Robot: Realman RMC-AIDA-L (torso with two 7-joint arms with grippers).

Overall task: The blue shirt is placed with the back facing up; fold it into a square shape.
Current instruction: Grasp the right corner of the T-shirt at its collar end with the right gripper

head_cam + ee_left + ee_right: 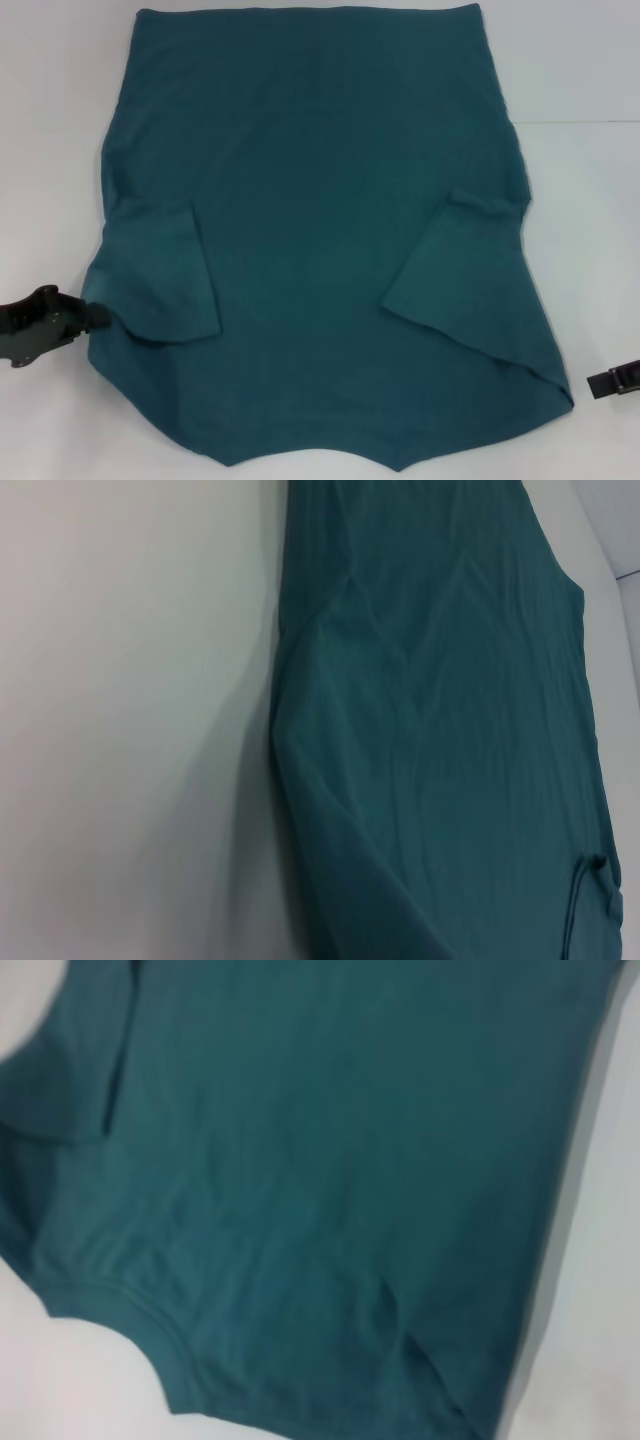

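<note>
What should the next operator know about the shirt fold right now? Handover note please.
Left hand: low at the blue shirt's left edge, by the folded-in sleeve.
Right hand: low at the table's right side, apart from the cloth.
Shirt lies flat, plain side up, collar towards the robot.
Done: both sleeves folded inward.
Left: fold the body into a square.

plain white table top (50, 120), evenly lit, faint seam at right

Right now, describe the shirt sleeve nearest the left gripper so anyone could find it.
On the white table lies the dark teal-blue cotton shirt, back up. The left sleeve is folded inward on it beside the black left gripper, hanging squarer than the slanted right sleeve.
</note>
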